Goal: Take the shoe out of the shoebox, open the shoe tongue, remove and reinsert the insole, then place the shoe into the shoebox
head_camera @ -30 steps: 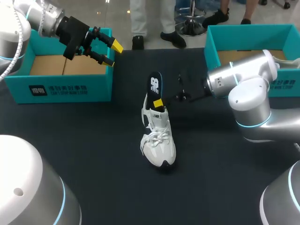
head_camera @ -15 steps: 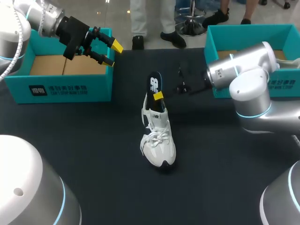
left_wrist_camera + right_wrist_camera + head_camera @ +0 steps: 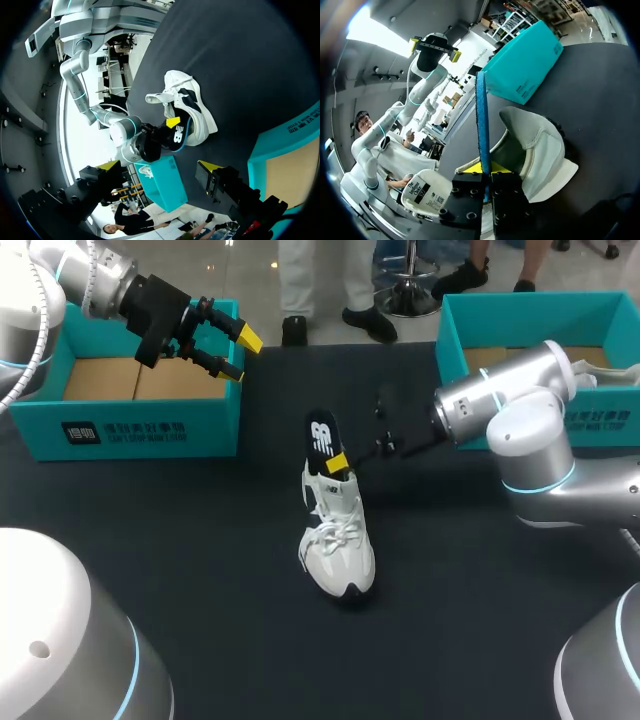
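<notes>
The white shoe (image 3: 339, 540) stands upright mid-table, toe toward me. Its dark insole (image 3: 321, 438) with a white logo rises steeply out of the heel opening. My right gripper (image 3: 338, 462) is shut on the insole's lower part just above the heel. In the right wrist view the insole (image 3: 482, 120) runs edge-on between the fingers of my right gripper (image 3: 486, 169), with the shoe (image 3: 540, 150) beside it. My left gripper (image 3: 240, 356) hangs open and holds nothing, above the left shoebox's near right corner. The left wrist view shows the shoe (image 3: 192, 105) and insole (image 3: 178, 133) far ahead.
A teal shoebox (image 3: 140, 425) stands at the back left and a second teal shoebox (image 3: 520, 305) at the back right, behind my right arm. The black table (image 3: 220, 580) lies bare around the shoe.
My right gripper has shut on the insole. The insole's top has swung a little to the left, and the right arm's wrist has shifted slightly.
</notes>
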